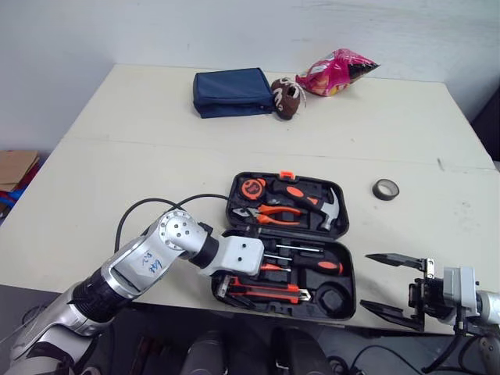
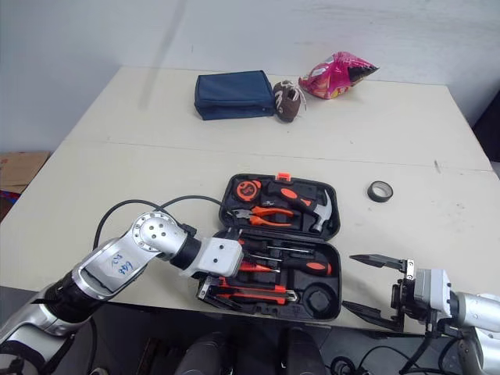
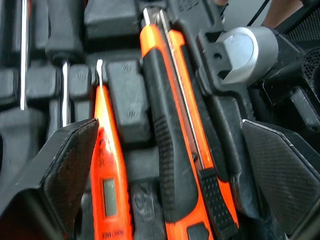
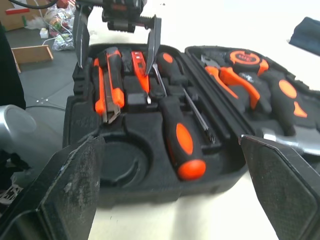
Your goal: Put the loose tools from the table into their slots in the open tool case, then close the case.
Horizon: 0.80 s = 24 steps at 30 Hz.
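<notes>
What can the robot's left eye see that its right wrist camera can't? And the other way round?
Extra in the left eye view: the far end of the table, with the whole of a dark blue fabric pouch, a small brown shoe, a crinkly pink snack bag and a black roll of tape.

Extra in the right wrist view: a low front look at the left gripper, open, straddling the knife.

Both: the open black plastic tool case, its orange-and-black utility knife and an orange-and-black screwdriver.
</notes>
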Available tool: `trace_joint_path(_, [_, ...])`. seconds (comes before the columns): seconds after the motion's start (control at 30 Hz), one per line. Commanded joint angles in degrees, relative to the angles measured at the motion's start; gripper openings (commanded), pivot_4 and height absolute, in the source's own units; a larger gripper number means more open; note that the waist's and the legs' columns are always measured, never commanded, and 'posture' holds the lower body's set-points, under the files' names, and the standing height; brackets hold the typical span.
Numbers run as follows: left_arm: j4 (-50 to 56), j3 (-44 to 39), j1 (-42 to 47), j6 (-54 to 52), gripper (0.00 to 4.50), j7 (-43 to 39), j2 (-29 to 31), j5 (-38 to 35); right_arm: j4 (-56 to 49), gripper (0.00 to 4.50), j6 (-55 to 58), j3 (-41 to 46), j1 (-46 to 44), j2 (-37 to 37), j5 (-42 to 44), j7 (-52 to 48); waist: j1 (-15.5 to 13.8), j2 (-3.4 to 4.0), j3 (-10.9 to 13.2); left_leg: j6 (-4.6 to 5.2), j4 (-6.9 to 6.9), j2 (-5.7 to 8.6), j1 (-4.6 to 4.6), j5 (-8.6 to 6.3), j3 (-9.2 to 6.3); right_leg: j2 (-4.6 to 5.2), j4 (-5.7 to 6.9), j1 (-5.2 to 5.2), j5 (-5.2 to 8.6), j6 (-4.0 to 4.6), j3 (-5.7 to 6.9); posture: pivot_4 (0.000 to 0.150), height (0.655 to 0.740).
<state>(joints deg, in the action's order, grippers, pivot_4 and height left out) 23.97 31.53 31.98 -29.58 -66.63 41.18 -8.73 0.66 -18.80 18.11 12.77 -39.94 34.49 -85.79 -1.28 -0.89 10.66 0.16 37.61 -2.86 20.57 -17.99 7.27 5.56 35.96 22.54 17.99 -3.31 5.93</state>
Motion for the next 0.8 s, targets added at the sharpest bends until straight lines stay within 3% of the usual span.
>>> trace_joint_path(0.03, [1.89,-4.84,-1.91,3.09,4.43,-0.64,-1.08,-3.97,1.06,4.5,-1.83,1.89,0.51,-0.22,1.62,-2.24,0.02,0.0,0.0,0.0,0.02,-0.01,0.0,0.0,0.0,0.0,0.01,0.0,0.0,0.0,0.0,0.15,0.74])
trace_joint_path(0.2, [0.66,-12.27,-6.13,12.23,4.43,-4.07,-1.56,-9.89,3.65,4.5,-3.35,2.08,0.16,-0.31,1.88,-3.71,0.13,0.0,0.0,0.01,0.13,-0.06,-0.01,-0.01,-0.02,0.01,0.06,-0.03,0.0,0.0,0.01,0.15,0.74])
trace_joint_path(0.3, [-0.67,-14.9,-8.1,15.44,3.67,-4.84,-2.67,-12.02,4.93,4.5,-4.19,2.04,0.25,-0.25,2.0,-4.12,0.07,0.0,0.0,0.03,0.13,-0.05,-0.02,-0.01,-0.02,0.05,0.06,-0.05,0.0,0.0,0.03,0.15,0.74])
trace_joint_path(0.43, [-5.57,-15.06,-11.12,20.11,1.7,-4.0,-6.12,-11.67,7.51,4.5,-5.64,1.8,0.34,0.13,1.71,-4.59,0.02,0.01,-0.01,0.05,0.15,-0.03,-0.03,-0.03,-0.02,0.06,0.05,-0.09,0.0,0.0,0.05,0.15,0.74])
trace_joint_path(0.57, [-8.67,-13.69,-12.63,20.93,0.06,-3.31,-7.96,-10.08,8.21,4.5,-6.29,1.36,0.04,-0.03,1.56,-4.4,0.04,0.01,-0.01,0.06,0.17,-0.04,-0.03,-0.03,-0.02,0.05,0.05,-0.09,-0.01,-0.01,0.06,0.15,0.74])
trace_joint_path(0.8, [-13.18,-10.27,-12.35,24.09,0.02,-3.83,-7.97,-4.78,8.55,4.5,-5.91,1.13,-0.95,-0.47,0.94,-3.53,0.03,0.01,-0.01,0.06,0.17,-0.04,-0.04,-0.03,-0.02,0.06,0.06,-0.09,-0.01,-0.02,0.06,0.15,0.74])
